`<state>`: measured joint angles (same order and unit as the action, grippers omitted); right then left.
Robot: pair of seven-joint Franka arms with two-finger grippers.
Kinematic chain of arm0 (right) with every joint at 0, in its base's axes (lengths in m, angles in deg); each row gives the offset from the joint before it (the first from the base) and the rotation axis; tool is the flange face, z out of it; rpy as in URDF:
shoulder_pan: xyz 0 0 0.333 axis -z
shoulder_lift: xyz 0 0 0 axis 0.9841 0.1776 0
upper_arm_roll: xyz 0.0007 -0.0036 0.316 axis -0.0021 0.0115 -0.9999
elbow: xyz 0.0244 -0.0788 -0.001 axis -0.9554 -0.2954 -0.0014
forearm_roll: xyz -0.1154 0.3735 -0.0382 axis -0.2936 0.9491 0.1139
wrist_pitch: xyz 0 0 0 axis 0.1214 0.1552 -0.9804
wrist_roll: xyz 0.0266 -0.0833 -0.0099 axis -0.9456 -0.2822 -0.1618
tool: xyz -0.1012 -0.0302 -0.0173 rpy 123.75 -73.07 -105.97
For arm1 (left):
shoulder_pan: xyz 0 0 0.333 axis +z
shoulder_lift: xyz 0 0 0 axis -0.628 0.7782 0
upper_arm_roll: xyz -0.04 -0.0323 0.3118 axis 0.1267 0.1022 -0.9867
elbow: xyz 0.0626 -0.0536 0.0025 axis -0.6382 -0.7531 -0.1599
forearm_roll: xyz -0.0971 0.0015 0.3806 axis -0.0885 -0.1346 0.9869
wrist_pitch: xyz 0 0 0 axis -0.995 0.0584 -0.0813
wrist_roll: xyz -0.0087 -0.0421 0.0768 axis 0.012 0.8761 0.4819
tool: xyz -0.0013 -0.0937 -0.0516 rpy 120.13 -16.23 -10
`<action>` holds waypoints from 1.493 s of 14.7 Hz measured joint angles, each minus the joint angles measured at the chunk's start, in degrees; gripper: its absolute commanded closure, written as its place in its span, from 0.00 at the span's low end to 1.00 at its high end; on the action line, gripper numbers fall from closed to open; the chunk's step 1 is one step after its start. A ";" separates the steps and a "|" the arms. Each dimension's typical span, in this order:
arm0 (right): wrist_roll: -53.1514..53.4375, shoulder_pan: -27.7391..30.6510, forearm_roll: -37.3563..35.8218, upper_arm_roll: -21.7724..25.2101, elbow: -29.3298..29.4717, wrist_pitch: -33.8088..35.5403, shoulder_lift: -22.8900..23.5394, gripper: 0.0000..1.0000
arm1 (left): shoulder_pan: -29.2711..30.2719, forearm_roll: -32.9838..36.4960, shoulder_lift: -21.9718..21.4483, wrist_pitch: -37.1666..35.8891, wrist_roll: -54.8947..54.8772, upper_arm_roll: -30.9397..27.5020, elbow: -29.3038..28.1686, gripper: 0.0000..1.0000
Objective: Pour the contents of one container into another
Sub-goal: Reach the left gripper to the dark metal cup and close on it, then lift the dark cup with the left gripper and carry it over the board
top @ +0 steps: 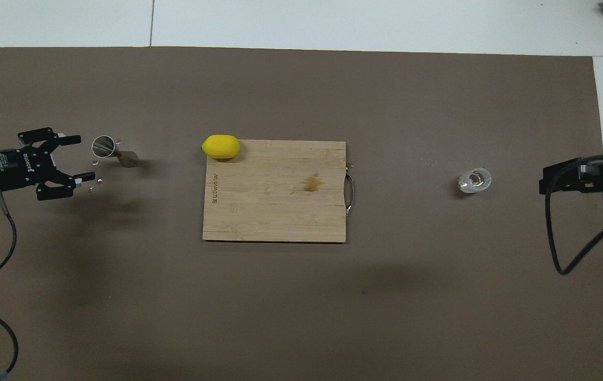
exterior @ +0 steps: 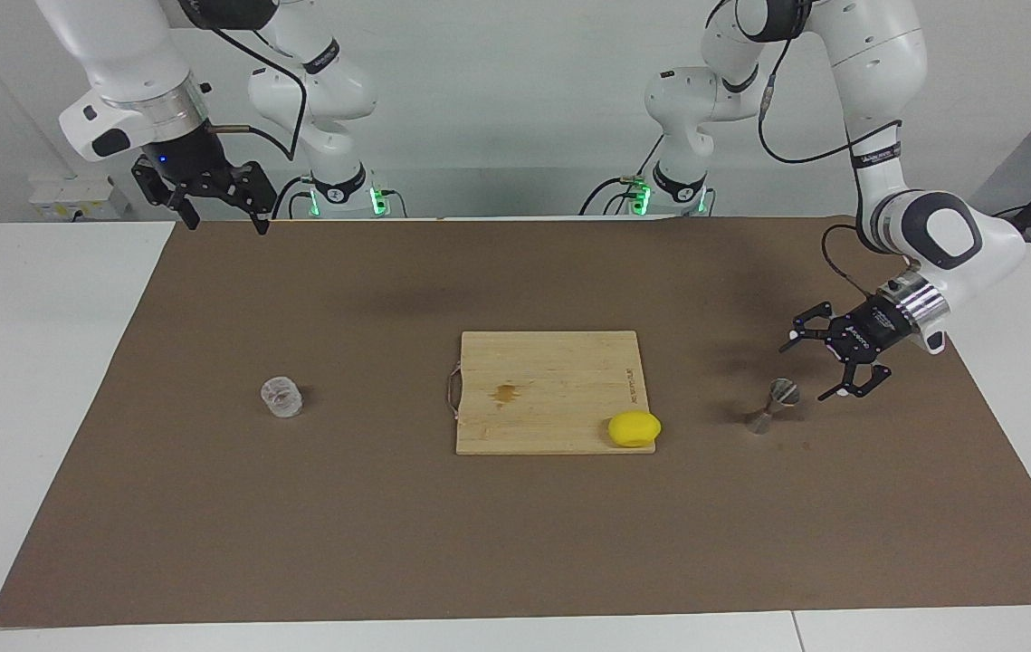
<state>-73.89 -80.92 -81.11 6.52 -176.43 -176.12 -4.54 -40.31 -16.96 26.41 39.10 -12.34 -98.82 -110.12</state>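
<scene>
In the facing view, a small clear ribbed glass cup point(exterior: 281, 397) is seen upright on the brown surface point(exterior: 298, 543) toward the right arm's end; its contents cannot be made out from here. A silvery metal jigger point(exterior: 773, 406) stands toward the left arm's end, tilted in appearance, with its upper cone open. Between the two lies a wooden cutting board point(exterior: 549, 391), and a yellow lemon point(exterior: 634, 428) rests on the board's corner nearest the jigger. The left hand point(exterior: 816, 365) is held low just beside the jigger, its fingers spread wide and nothing gripped; no contact with the jigger is seen. The right hand point(exterior: 224, 215) is raised high over the right arm's end of the surface, well apart from the glass cup, fingers parted and empty.

In the overhead view, the glass cup point(top: 474, 180) shows something small and pale at its bottom. The jigger point(top: 113, 152) shows an empty-looking bright interior. The left hand point(top: 80, 159) is open just beside the jigger's mouth. The right hand point(top: 547, 181) is well apart from the glass cup, and only part of it is shown.
</scene>
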 measured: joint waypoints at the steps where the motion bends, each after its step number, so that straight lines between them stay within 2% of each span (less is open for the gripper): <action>1: 0.00 0.00 0.00 0.00 0.00 0.00 0.00 0.01 | -0.23 -1.33 0.18 0.14 -0.33 0.00 0.00 0.00; 5: 0.00 0.00 0.00 0.00 0.00 0.00 0.00 0.01 | -1.83 -5.05 0.82 2.36 -1.51 0.03 0.01 0.00; 14: 0.00 0.00 0.00 0.00 0.00 0.00 0.00 0.01 | -2.98 -6.38 1.86 4.60 -4.95 0.07 0.03 0.02; 19: 0.00 0.00 0.00 0.00 0.00 0.00 0.00 0.01 | -3.75 -7.01 1.90 5.21 -5.08 0.04 0.03 0.15; 22: 0.00 0.00 0.00 0.00 0.00 0.00 0.00 0.01 | -3.75 -7.04 1.93 5.43 -5.13 -0.02 0.02 0.16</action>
<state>-73.89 -80.92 -81.11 6.52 -176.43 -176.12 -4.54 -44.06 -24.00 28.34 44.53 -17.47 -98.84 -110.10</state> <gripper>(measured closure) 0.004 0.150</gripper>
